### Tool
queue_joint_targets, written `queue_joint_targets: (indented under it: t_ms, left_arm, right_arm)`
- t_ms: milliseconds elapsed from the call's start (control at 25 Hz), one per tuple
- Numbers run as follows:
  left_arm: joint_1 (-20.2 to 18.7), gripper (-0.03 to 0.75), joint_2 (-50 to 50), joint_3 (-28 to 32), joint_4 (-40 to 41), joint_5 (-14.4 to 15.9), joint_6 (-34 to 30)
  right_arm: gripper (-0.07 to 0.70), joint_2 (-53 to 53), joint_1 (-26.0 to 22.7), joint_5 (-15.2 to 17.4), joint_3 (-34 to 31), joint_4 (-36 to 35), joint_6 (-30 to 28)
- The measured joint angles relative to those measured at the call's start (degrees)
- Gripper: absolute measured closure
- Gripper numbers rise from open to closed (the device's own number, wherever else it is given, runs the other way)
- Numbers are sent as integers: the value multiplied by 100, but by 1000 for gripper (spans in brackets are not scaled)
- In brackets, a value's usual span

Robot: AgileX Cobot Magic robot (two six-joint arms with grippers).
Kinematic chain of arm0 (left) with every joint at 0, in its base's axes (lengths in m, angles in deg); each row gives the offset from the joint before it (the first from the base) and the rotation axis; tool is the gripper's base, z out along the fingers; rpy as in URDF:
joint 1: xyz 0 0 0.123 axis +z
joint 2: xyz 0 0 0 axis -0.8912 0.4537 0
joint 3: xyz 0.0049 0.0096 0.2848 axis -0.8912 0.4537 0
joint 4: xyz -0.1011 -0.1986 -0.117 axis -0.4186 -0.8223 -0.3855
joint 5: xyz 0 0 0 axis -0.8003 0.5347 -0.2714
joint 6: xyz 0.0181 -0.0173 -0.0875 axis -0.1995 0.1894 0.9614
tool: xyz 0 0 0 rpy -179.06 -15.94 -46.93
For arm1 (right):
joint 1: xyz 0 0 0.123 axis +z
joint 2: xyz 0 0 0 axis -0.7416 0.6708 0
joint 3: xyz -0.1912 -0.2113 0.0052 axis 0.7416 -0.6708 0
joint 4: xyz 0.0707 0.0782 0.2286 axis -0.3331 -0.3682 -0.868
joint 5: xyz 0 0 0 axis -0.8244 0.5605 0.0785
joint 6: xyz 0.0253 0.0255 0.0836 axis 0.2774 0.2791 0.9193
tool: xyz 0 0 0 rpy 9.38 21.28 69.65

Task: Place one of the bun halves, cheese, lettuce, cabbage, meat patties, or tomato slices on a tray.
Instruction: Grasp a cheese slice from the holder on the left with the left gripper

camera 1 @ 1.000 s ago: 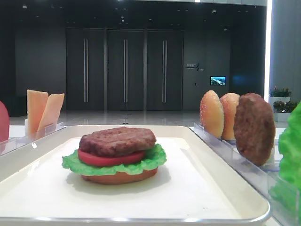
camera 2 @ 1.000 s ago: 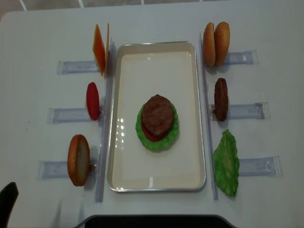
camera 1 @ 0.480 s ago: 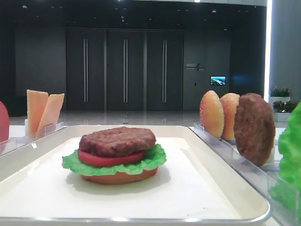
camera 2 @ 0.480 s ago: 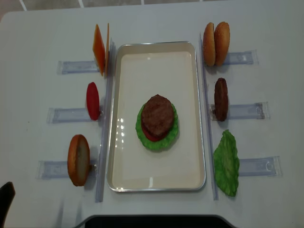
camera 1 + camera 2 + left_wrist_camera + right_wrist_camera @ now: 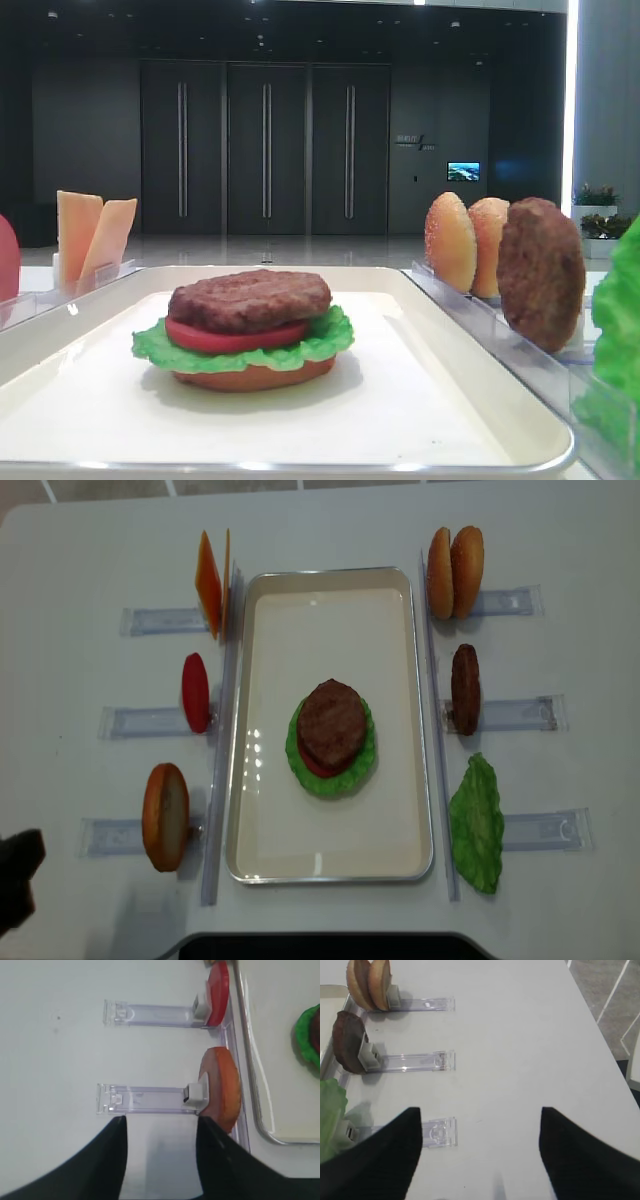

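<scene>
White table point(image 5: 90, 540) fronts a dark hall with tall doors point(image 5: 265, 150); its wall sign is unreadable. Tray point(image 5: 330, 595) holds bun, lettuce, tomato, patty point(image 5: 331, 723); cheese point(image 5: 208, 583) stands far left. Both grippers, left point(image 5: 161, 1157) and right point(image 5: 480, 1152), gape.

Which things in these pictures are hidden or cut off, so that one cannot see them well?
- Bottom bun: low front view, mostly covered by lettuce; overhead, fully under the stack.
- Tomato slice on the left: low front view, cut by the left edge.
- Left gripper: wrist view, fingertips only, blurred; overhead, a dark blur at the left edge.
- Right gripper: absent overhead.
</scene>
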State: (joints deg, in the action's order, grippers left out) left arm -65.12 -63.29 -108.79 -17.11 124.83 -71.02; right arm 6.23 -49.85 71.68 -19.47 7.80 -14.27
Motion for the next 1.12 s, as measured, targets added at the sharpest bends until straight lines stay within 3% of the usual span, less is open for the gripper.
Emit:
queue_joint_targets:
  t_ms: [200, 400, 640, 800, 920, 1120]
  left_arm:
    - [0, 358, 2420, -972, 0, -628, 34]
    - [0, 349, 4785, -2657, 44, -955, 34]
    - [0, 349, 6984, -4680, 43, -943, 34]
    - [0, 349, 7958, -5699, 43, -616, 29]
    - [0, 349, 8276, -6120, 0, -529, 35]
    - [-224, 349, 8312, -6250, 82, -497, 444]
  right_arm:
    - [159, 0, 0, 0, 0, 0, 0]
    - [159, 0, 0, 0, 0, 0, 0]
    - [159, 0, 0, 0, 0, 0, 0]
    - [159, 0, 0, 0, 0, 0, 0]
    - [159, 0, 0, 0, 0, 0, 0]
    - [159, 0, 0, 0, 0, 0, 0]
